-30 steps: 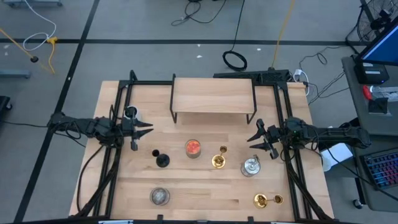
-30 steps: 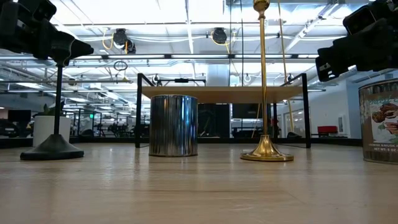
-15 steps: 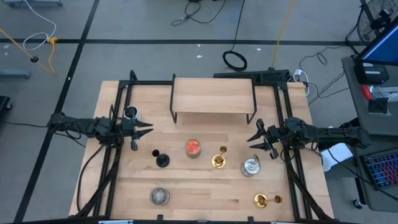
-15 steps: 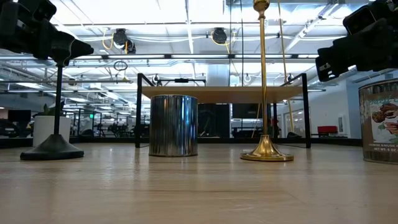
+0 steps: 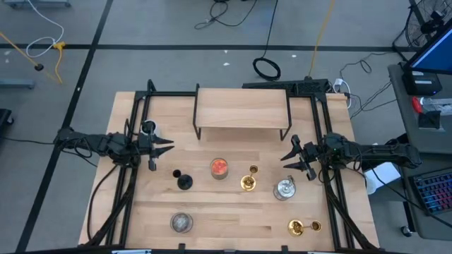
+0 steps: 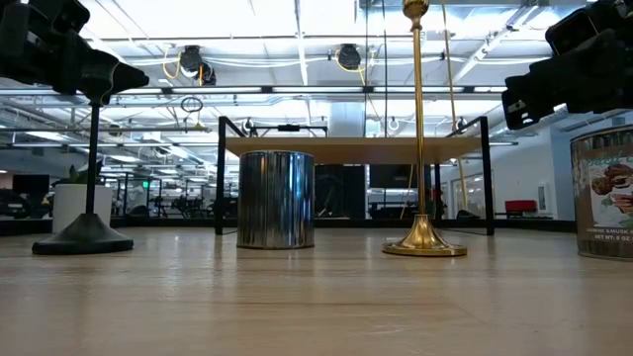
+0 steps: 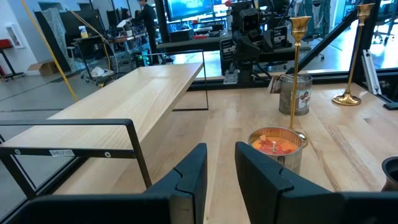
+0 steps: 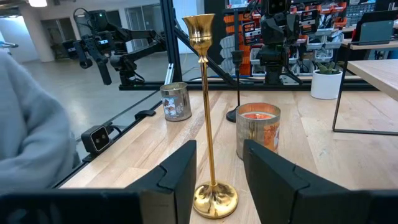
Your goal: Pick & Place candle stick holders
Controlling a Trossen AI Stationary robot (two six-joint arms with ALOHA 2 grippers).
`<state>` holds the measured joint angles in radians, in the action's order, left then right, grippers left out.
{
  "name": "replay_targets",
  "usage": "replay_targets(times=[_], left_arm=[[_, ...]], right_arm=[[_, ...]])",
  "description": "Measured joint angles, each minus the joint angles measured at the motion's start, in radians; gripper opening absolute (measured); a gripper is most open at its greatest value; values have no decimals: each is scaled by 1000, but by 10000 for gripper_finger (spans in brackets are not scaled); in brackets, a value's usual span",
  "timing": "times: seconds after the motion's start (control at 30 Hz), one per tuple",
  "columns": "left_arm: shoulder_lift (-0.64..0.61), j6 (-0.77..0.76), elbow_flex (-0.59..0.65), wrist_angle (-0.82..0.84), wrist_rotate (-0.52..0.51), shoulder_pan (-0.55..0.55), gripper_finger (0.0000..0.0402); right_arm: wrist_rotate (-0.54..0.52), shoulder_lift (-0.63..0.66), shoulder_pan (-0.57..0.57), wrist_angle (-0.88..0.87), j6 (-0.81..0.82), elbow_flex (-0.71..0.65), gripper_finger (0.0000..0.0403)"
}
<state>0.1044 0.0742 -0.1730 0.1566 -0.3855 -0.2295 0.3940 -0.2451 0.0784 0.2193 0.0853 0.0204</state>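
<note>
1. L hand: fingers apart w/ a clear gap, nothing between them. Hovers near the table's left edge, pointing toward the middle.
2. R hand: fingers also apart, empty. Sits near the right edge, pointing inward, so the 2 hands face each other across the table.
3. L wrist view: past the fingers an open candle tin w/ orange wax, a gold holder's stem rising just behind it, a 2nd gold holder farther off.
4. R wrist view: upright gold holder right ahead of the fingers, its round base between their tips in the picture; orange candle tin beyond it.
5. Black holder: upright, between L hand and the table's centre, nearer the front. In the low view it stands far left.
6. Gold holder no. 1: upright near the centre, just beside the candle tin.
7. Gold holder no. 2: near the front right corner, well apart from the others; upright or lying, can't tell from above.
8. Silvery jar sits between the 2 gold holders, below the R hand in the high view.
9. Another round tin near the front left.
10. Wooden shelf riser on black legs at the back.
11. Small cup just behind L hand.
</note>
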Motion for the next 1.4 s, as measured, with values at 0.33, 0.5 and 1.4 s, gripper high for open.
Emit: replay_targets(times=[0.33,0.5,1.4], left_arm=[[0,0,0,0,0,0,88],[0,0,0,0,0,0,88],[0,10,0,-4,-5,0,88]], right_arm=[[0,0,0,0,0,0,130],[0,0,0,0,0,0,130],[-27,0,0,149,2,0,130]])
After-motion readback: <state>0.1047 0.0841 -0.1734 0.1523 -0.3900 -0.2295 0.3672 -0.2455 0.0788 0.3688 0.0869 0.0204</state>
